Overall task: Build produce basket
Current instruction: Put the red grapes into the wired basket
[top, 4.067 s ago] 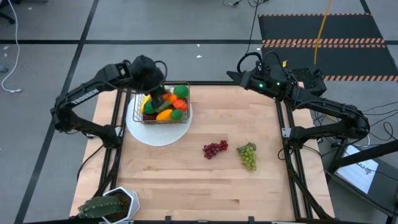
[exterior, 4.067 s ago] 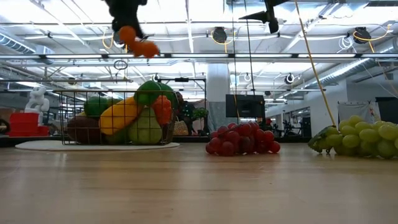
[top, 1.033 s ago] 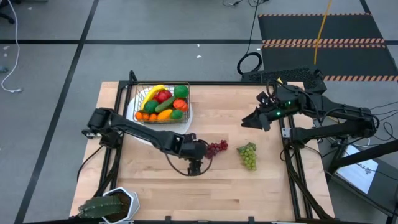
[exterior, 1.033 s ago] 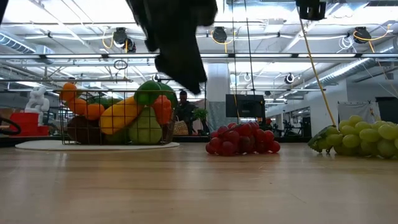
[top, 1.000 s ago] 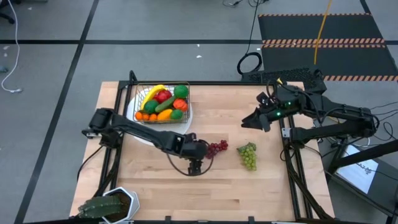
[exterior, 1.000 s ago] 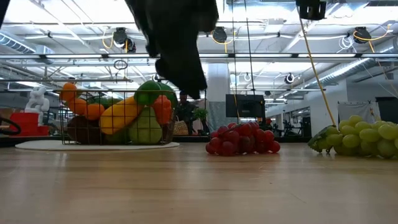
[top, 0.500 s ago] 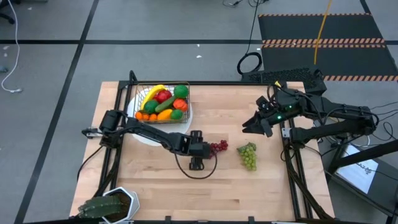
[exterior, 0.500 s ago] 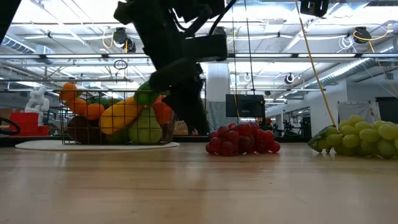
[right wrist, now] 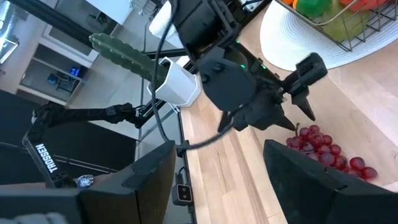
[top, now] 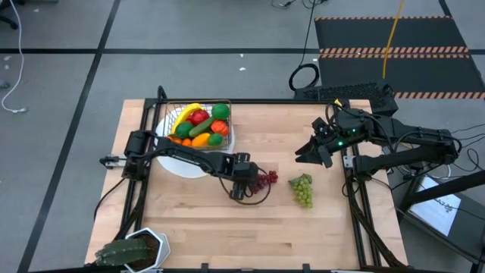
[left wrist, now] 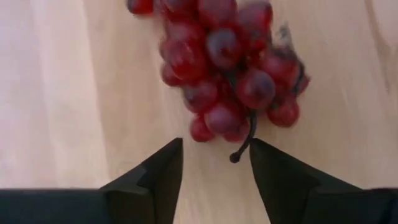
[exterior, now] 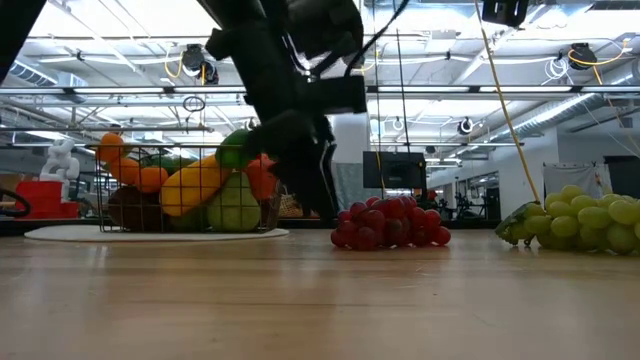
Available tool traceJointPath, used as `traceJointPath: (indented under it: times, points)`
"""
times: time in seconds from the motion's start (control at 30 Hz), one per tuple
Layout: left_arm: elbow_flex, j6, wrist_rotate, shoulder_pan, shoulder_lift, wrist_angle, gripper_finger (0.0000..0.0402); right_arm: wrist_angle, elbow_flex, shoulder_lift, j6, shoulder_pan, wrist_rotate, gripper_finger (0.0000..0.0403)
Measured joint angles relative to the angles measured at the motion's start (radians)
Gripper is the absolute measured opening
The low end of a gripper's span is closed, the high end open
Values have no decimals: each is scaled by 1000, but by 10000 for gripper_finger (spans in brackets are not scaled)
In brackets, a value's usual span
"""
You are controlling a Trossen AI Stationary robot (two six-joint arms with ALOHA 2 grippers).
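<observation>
The wire basket [top: 198, 125], filled with toy produce, stands on a round white plate [top: 189, 165] at the table's far left. A bunch of red grapes [top: 267, 179] lies on the bare wood mid-table, and a bunch of green grapes [top: 301, 189] lies to its right. My left gripper [left wrist: 216, 155] slants down at the red bunch's stem end [left wrist: 241, 148]. It is open, one finger on each side of the stem, just above the wood. My right gripper [right wrist: 219, 162] hangs open, high over the table's far right part [top: 305, 155], and holds nothing.
A spiky green plant in a white pot [top: 135, 250] stands at the near left corner. Bare wood lies along the table's near side and around both grape bunches. In the low view the red grapes [exterior: 385, 224] lie between the basket [exterior: 190, 190] and the green grapes [exterior: 590, 222].
My left gripper has come down and gone toward the near right, up to the red grapes, rolling about its own axis on the way. The grapes and the basket have stayed where they were.
</observation>
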Motion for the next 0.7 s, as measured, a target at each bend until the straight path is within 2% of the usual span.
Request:
traceJointPath:
  times: [0.43,0.7]
  points:
    - [0,33,47,14,20,9,149,0,0,0,-17,0,0,238]
    - [0,28,87,16,20,9,101,0,0,0,-20,-1,3,238]
